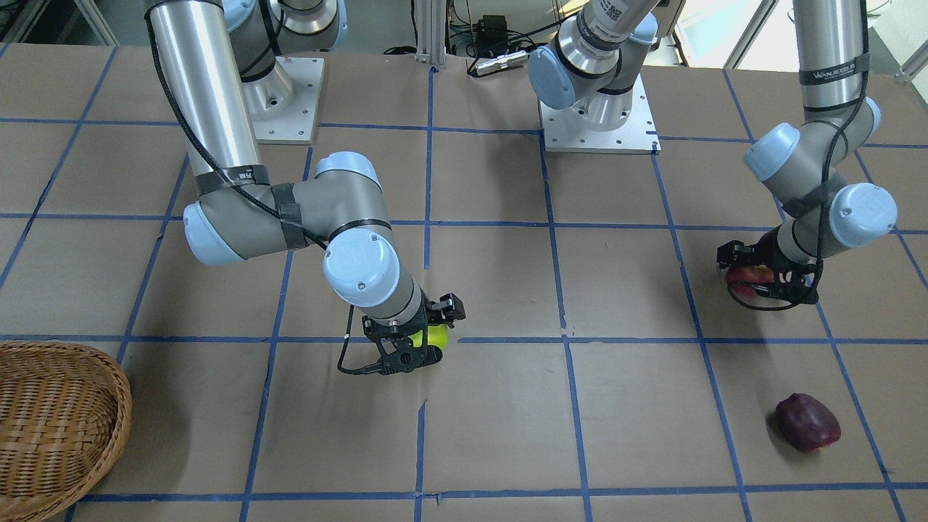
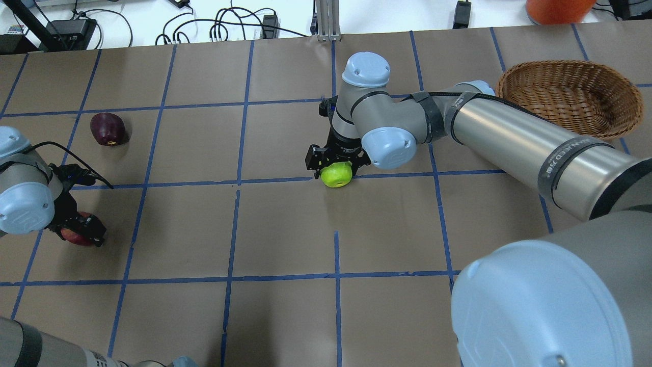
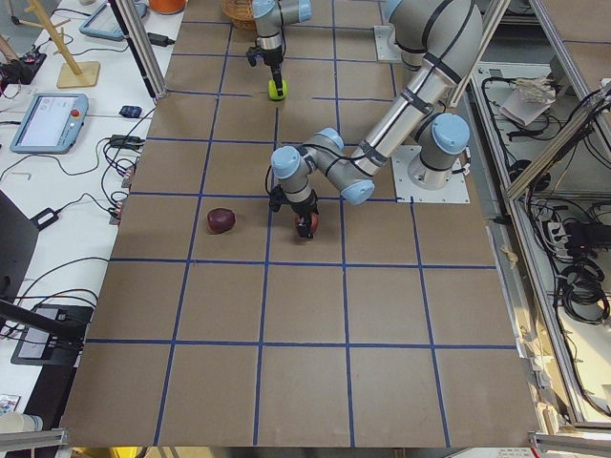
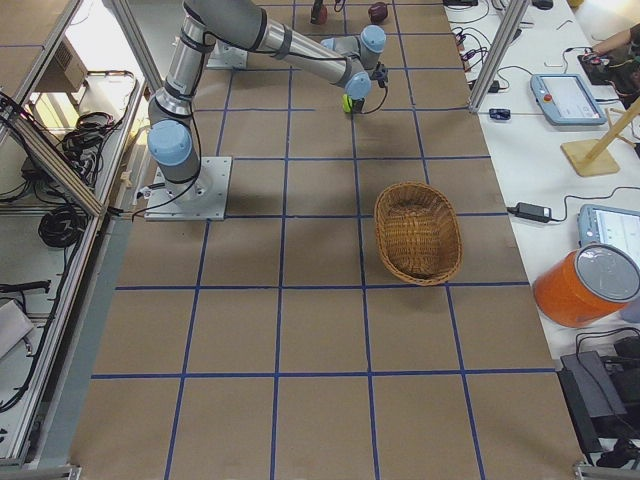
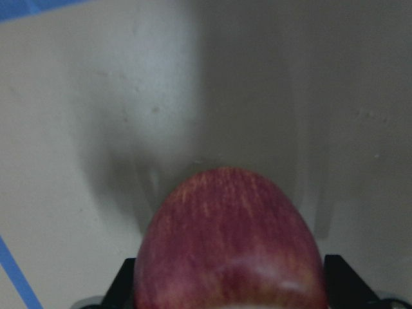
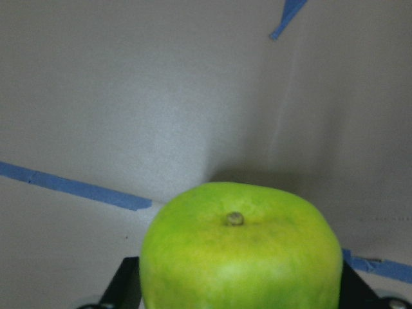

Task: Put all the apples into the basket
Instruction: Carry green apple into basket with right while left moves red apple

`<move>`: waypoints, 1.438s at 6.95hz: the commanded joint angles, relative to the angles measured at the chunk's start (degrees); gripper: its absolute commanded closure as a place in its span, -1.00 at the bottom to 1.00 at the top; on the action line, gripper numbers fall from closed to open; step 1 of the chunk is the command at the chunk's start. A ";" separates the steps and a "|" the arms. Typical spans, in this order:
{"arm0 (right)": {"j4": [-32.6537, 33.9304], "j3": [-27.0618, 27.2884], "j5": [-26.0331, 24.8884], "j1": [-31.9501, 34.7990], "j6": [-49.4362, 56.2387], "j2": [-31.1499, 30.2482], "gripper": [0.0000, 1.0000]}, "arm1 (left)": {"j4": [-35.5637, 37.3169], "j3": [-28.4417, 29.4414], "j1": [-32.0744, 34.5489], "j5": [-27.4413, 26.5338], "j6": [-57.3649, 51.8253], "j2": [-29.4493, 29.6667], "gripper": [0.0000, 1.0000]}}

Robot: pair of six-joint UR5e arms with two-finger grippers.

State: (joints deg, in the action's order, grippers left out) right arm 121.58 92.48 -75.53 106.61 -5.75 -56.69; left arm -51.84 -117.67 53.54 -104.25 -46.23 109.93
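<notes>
Sitting empty at the far right of the table [image 2: 285, 229], the basket [image 2: 569, 97] holds no apple yet. The right gripper [image 2: 336, 165] is open around the green apple [image 2: 336, 177] mid-table, and the left gripper [image 2: 76, 233] is open around the red apple [image 2: 70, 236] at the left. The maroon apple [image 2: 107, 129] lies untouched beyond it.

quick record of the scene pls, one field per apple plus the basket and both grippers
right gripper: open around the green apple
left gripper: open around the red apple
green apple: near the middle of the table
red apple: on the robot's left side of the table
maroon apple: lying free, farther from the robot than the red apple, untouched
basket: far right of the table, no apple in it
lifted or resting: resting, for both apples between open fingers
apples not yet in basket: three
</notes>
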 commanded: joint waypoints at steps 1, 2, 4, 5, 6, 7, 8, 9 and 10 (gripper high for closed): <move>3.72 -0.38 -1.79 -0.09 -0.23 0.00 0.49 | -1.67 2.08 0.69 0.19 1.05 -0.85 0.39; 3.40 -1.07 -4.16 -1.31 0.12 -1.48 0.99 | -4.82 5.22 1.48 1.32 2.71 -0.94 0.39; -4.09 -7.19 -8.75 -8.82 1.17 -6.05 1.00 | -18.93 15.66 8.73 6.06 14.15 -0.42 0.39; -11.64 -12.02 -10.41 -15.49 4.05 -6.94 1.00 | -23.44 18.58 14.78 9.82 24.59 0.02 0.39; -15.98 -15.89 -15.99 -20.95 10.95 -7.12 1.00 | -23.57 18.79 20.93 12.73 36.10 0.02 0.39; -16.20 -17.50 -20.31 -25.62 14.15 -6.95 1.00 | -23.48 19.22 27.52 15.10 46.83 0.20 0.39; -15.50 -17.43 -24.97 -30.54 22.19 -5.55 1.00 | -22.00 19.32 33.94 18.78 55.81 0.72 0.39; -13.32 -18.38 -25.45 -35.64 30.01 -3.10 1.00 | -16.16 19.14 40.79 19.95 67.82 2.12 0.39; -8.16 -17.61 -25.80 -38.65 36.27 -0.47 1.00 | -9.49 19.23 47.82 23.27 75.25 5.35 0.39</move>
State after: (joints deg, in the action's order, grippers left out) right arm 108.81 74.70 -100.21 72.69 22.18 -60.12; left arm -68.13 -98.50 93.09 -84.29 18.38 112.41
